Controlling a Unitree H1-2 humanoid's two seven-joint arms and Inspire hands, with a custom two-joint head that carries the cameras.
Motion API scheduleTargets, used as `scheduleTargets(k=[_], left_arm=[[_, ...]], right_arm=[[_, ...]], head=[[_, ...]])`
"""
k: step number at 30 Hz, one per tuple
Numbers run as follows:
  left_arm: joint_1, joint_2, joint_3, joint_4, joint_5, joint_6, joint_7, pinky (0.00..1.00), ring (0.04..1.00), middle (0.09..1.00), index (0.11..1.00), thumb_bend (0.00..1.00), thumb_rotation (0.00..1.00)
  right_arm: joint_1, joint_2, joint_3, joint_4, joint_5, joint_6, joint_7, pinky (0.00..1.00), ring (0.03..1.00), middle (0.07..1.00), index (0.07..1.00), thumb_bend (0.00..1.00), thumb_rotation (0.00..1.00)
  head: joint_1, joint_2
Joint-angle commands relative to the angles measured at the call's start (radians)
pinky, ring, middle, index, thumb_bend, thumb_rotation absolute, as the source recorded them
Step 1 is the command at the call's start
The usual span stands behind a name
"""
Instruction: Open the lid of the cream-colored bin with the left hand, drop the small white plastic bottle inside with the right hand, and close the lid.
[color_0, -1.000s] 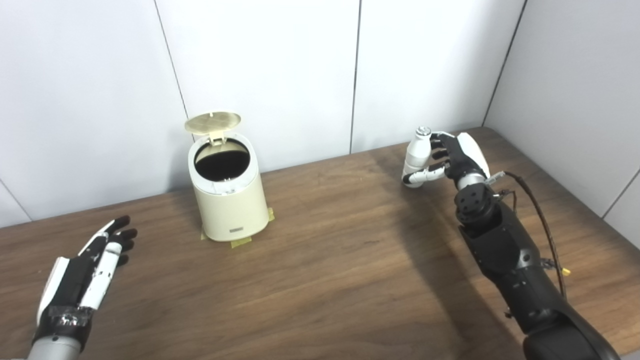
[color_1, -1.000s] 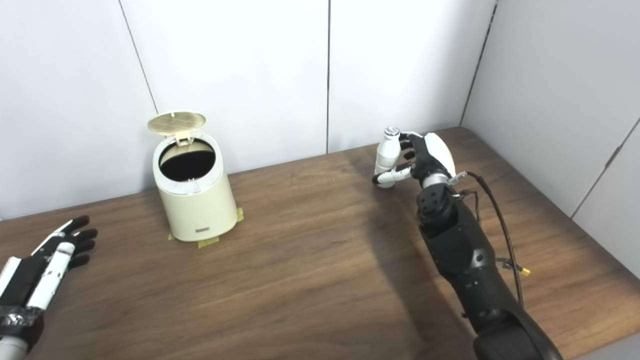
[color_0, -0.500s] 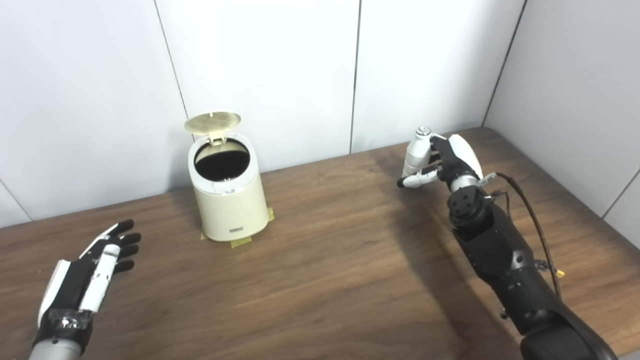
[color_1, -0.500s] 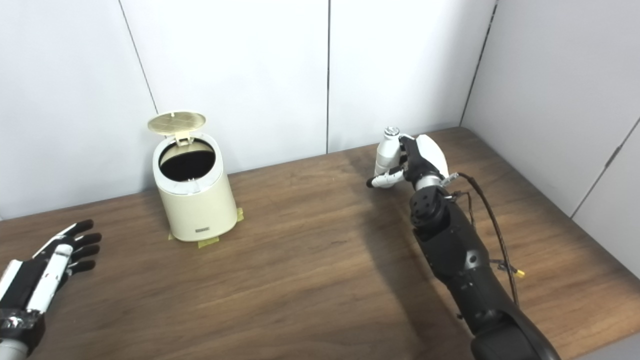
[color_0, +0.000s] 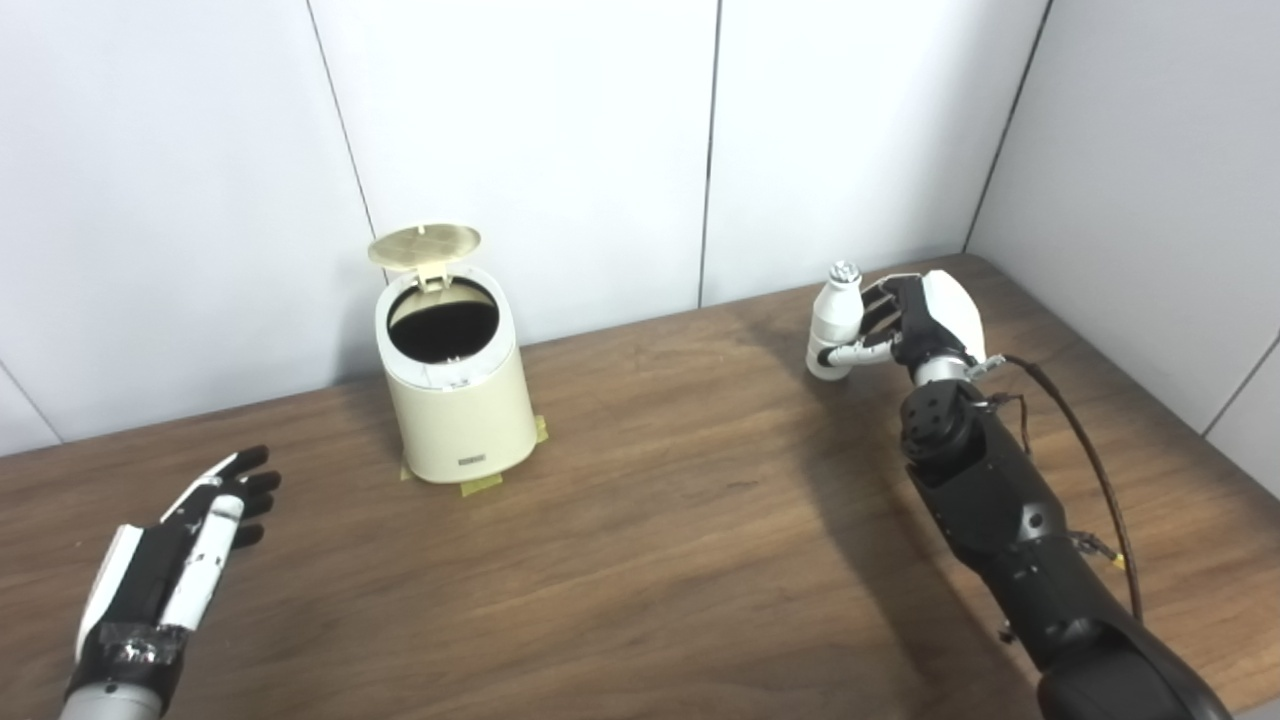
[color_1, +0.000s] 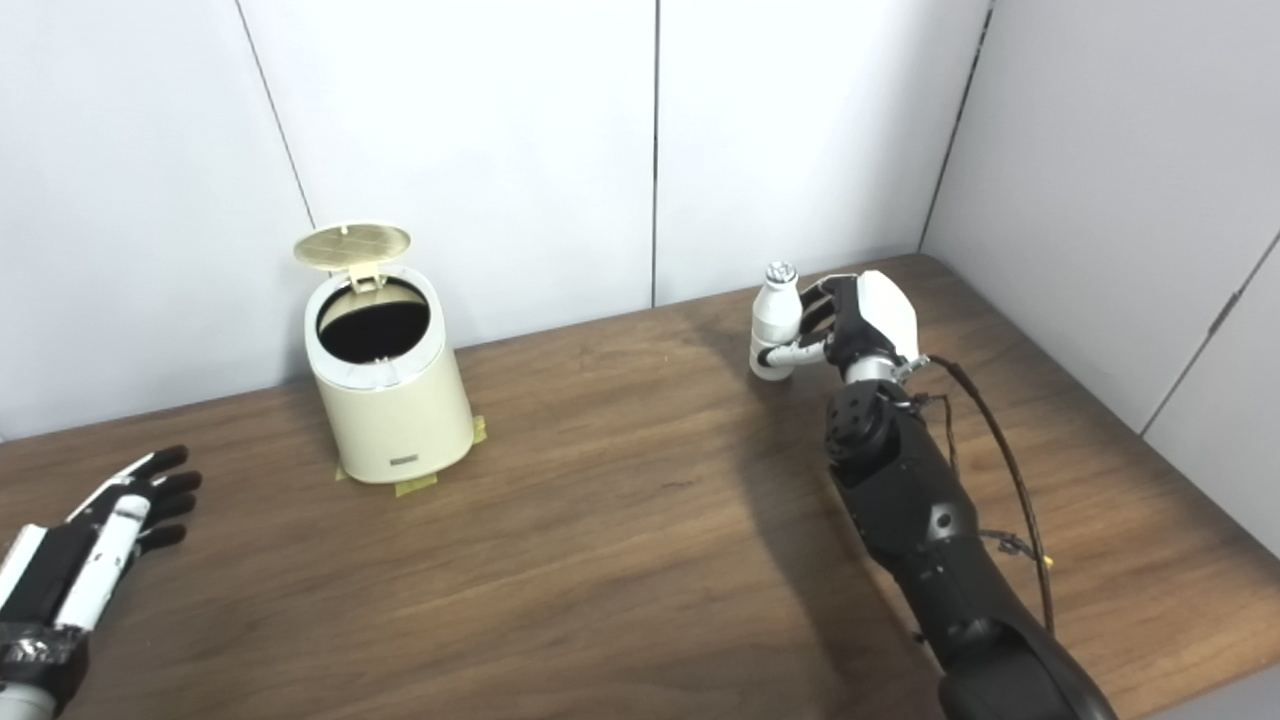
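The cream-colored bin (color_0: 457, 400) stands at the back left of the table. Its round lid (color_0: 424, 244) is flipped up and the dark inside shows. The small white plastic bottle (color_0: 832, 318) with a silver cap is upright at the back right, its base at table level. My right hand (color_0: 912, 318) is wrapped around it, fingers behind and thumb across its lower front. My left hand (color_0: 185, 545) is open and empty, fingers stretched, raised above the table's front left, well apart from the bin.
Yellow tape tabs (color_0: 481, 484) hold the bin's base to the wooden table (color_0: 650, 540). White wall panels close the back and the right side. A black cable (color_0: 1085, 440) runs along my right forearm.
My right thumb, stretched out to the left half a second ago, has closed back onto the bottle. The bottle has barely moved. My left hand has drifted slightly.
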Motion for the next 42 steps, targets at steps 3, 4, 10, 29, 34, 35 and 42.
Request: scheduleTargets(k=[3, 4, 10, 29, 34, 35, 42], left_arm=[[-0.026, 0.013, -0.004, -0.016, 0.028, -0.001, -0.006, 0.77, 0.837, 0.833, 0.901, 0.23, 0.84], [-0.025, 0.013, -0.006, -0.016, 0.029, -0.001, -0.008, 0.76, 0.837, 0.833, 0.9, 0.23, 0.84], [-0.025, -0.001, -0.004, -0.017, 0.039, -0.002, -0.014, 0.77, 0.835, 0.826, 0.902, 0.25, 0.83], [-0.01, -0.014, -0.006, 0.004, 0.039, -0.005, -0.002, 0.77, 0.813, 0.829, 0.91, 0.26, 0.86], [-0.003, -0.019, -0.008, 0.009, 0.03, -0.009, 0.004, 0.79, 0.824, 0.829, 0.913, 0.27, 0.85], [-0.001, -0.02, -0.009, 0.011, 0.028, -0.009, 0.004, 0.8, 0.829, 0.83, 0.915, 0.28, 0.85], [0.01, -0.018, -0.024, 0.016, 0.034, -0.008, 0.007, 0.82, 0.841, 0.826, 0.908, 0.31, 0.87]], right_arm=[[-0.048, -0.014, 0.0, -0.013, -0.009, -0.039, -0.031, 0.4, 0.412, 0.474, 0.502, 0.52, 0.0], [-0.048, -0.014, 0.001, -0.013, -0.008, -0.041, -0.032, 0.4, 0.411, 0.474, 0.502, 0.52, 0.0], [-0.031, -0.015, 0.017, -0.068, -0.016, -0.046, -0.022, 0.39, 0.41, 0.481, 0.501, 0.52, 0.0], [0.015, 0.055, -0.029, -0.22, 0.023, -0.165, -0.047, 0.34, 0.388, 0.49, 0.52, 0.52, 0.0], [-0.005, 0.094, -0.017, -0.29, 0.006, -0.128, -0.032, 0.35, 0.391, 0.491, 0.516, 0.52, 0.0], [-0.01, 0.102, -0.012, -0.311, 0.006, -0.118, -0.02, 0.36, 0.398, 0.495, 0.507, 0.52, 0.0], [-0.062, 0.152, 0.025, -0.363, 0.006, -0.13, 0.005, 0.38, 0.422, 0.483, 0.496, 0.52, 0.0]], head=[[0.006, 0.0], [0.008, -0.001], [0.018, -0.003], [0.043, -0.016], [0.076, -0.018], [0.083, -0.019], [0.137, -0.026]])
